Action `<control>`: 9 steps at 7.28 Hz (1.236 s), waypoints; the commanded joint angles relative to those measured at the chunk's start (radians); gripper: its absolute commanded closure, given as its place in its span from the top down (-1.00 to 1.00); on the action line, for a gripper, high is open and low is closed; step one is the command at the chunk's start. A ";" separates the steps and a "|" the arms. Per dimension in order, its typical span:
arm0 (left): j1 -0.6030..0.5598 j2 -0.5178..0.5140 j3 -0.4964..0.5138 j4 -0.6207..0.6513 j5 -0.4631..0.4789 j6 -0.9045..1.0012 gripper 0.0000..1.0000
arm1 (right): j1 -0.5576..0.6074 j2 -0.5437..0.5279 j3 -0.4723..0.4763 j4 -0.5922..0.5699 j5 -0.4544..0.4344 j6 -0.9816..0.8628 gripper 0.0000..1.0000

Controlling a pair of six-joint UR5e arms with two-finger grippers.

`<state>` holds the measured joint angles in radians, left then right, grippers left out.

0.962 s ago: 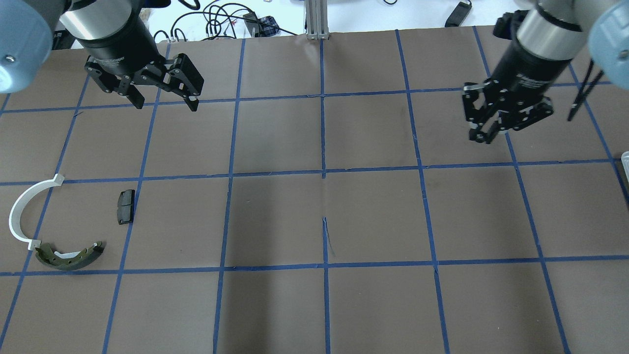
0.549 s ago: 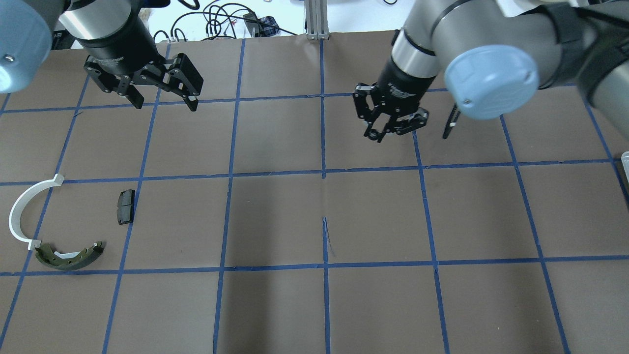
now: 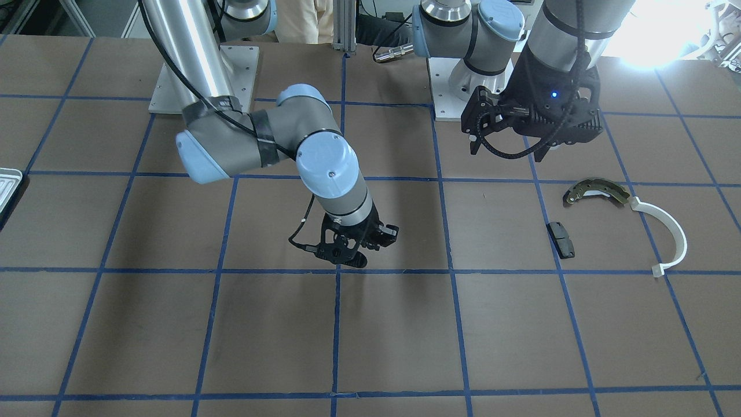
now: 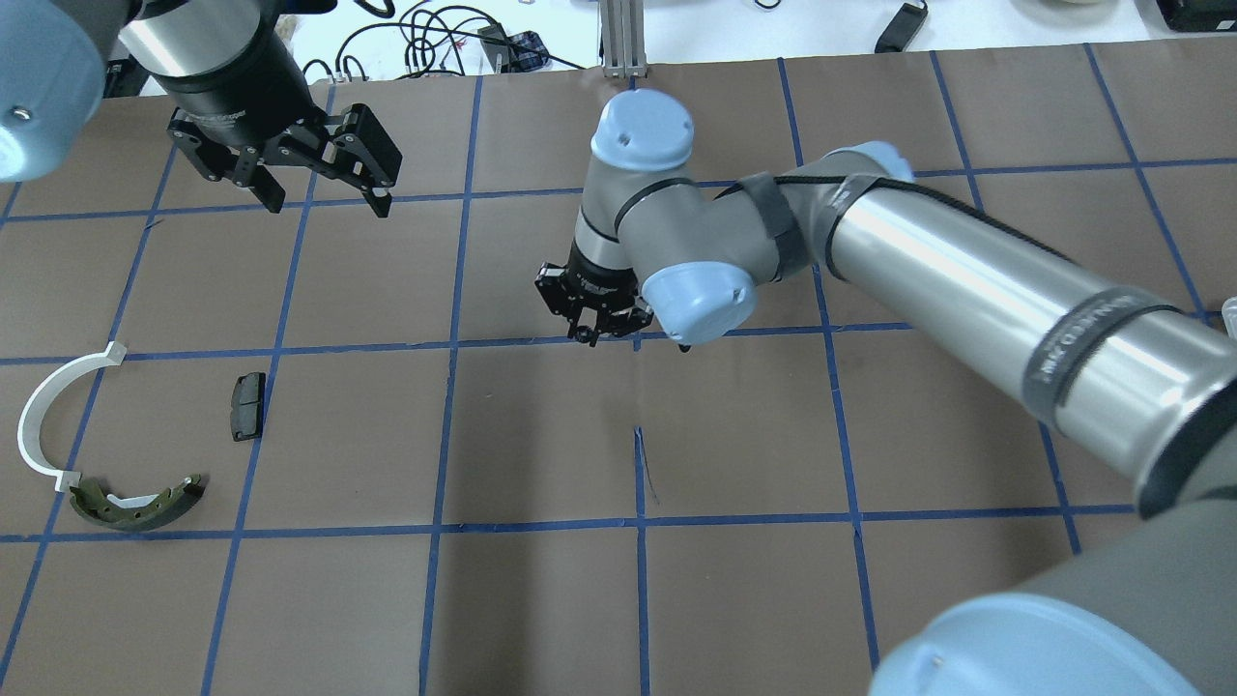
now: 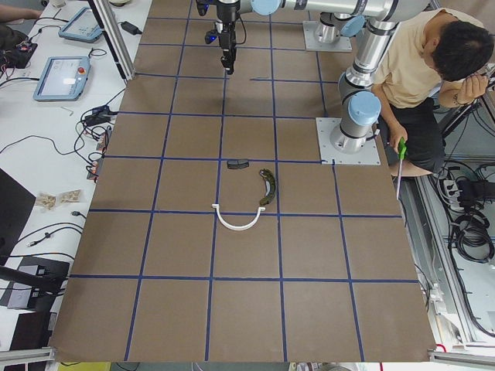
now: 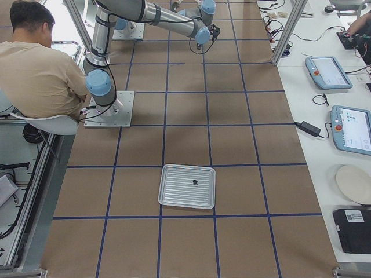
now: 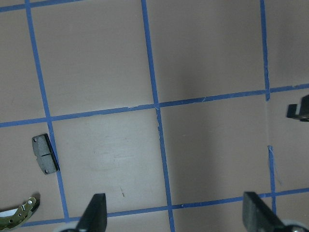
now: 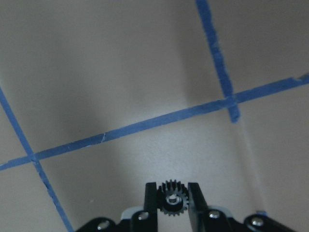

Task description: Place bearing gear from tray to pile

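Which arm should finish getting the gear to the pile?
Left. The right end effector is shut on the gear at mid-table, so it only needs to set it down there for the left arm to take to the pile; the left end effector hangs open and empty.

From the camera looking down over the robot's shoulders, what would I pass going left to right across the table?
white plastic arc → olive brake shoe → small black pad → right hand, shut on a small gear → tray, only a sliver at the right edge
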<state>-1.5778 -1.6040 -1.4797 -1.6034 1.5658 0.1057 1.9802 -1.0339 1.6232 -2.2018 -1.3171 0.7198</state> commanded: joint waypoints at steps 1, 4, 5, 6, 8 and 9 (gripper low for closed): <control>0.002 0.004 -0.001 -0.001 0.002 0.011 1.00 | 0.023 0.029 0.000 -0.041 -0.017 0.013 0.99; 0.004 -0.017 -0.011 -0.001 -0.010 0.010 1.00 | -0.131 -0.243 -0.002 0.299 -0.095 -0.175 1.00; -0.022 -0.054 -0.025 0.035 -0.023 -0.010 1.00 | -0.252 -0.361 -0.002 0.471 -0.137 -0.357 1.00; -0.080 -0.097 -0.049 0.133 -0.027 -0.058 1.00 | -0.374 -0.441 -0.003 0.570 -0.175 -0.575 1.00; -0.174 -0.193 -0.140 0.289 -0.027 -0.187 1.00 | -0.589 -0.530 -0.003 0.608 -0.339 -0.893 1.00; -0.224 -0.235 -0.175 0.365 -0.018 -0.193 1.00 | -0.710 -0.535 -0.005 0.594 -0.387 -1.116 1.00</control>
<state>-1.7433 -1.7856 -1.6084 -1.3380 1.5415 -0.0596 1.4121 -1.5439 1.6195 -1.6082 -1.6300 -0.1518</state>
